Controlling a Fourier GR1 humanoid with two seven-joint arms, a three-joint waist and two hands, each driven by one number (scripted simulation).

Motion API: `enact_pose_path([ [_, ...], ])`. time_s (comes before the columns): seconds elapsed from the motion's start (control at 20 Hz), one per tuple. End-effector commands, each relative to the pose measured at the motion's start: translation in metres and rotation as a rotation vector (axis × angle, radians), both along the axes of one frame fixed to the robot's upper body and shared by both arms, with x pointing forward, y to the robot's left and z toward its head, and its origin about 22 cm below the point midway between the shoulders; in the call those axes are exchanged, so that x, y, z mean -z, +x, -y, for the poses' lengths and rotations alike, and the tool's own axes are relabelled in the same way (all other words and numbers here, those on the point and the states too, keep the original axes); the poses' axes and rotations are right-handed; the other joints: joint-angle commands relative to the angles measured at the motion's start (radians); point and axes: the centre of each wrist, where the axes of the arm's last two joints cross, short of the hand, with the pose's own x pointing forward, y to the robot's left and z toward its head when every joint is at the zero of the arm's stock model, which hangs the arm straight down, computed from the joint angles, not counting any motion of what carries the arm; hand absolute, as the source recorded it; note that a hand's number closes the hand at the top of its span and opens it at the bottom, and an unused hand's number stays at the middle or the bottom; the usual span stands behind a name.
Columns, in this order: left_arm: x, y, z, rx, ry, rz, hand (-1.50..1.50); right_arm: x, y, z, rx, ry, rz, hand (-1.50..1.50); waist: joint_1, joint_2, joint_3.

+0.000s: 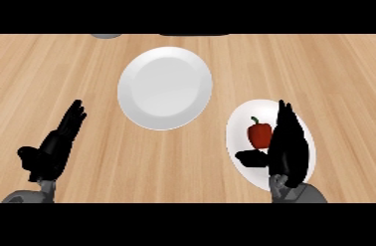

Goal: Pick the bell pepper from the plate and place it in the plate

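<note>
Red bell pepper [258,133]: upright on the smaller white plate [236,121], right side of the wooden counter [88,61] | Right hand [288,145]: over that plate, fingers straight, just right of the pepper, thumb out below it, not grasping | Larger white plate [165,88]: centre | Left hand [53,148]: lower left, relaxed, fingers up, holding nothing

Kitchen, counter seen from steeply above. Light wood-grain counter top [73,70] fills the view. Tableware on it: large white plate [165,88] just above centre toward 12 o'clock, smaller white plate [238,121] at 4 o'clock. Food: red bell pepper [259,134] with green stem on the smaller plate. Grey rounded item [108,35] at 11 o'clock and dark item [195,34] at 12 o'clock, both cut off, unidentifiable.
</note>
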Motion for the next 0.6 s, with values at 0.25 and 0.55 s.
enact_pose_path([
  [0.25, 0.001, 0.015, 0.015, 0.001, 0.001, 0.014, 0.0, -0.01, 0.008, -0.004, 0.085, -0.029, -0.222, -1.5, 0.004, 0.006, 0.001],
  [0.55, -0.013, 0.025, 0.007, 0.001, -0.017, 0.005, 0.0, 0.01, 0.013, 0.014, 0.091, -0.028, -0.245, -1.5, 0.008, 0.005, 0.002],
])
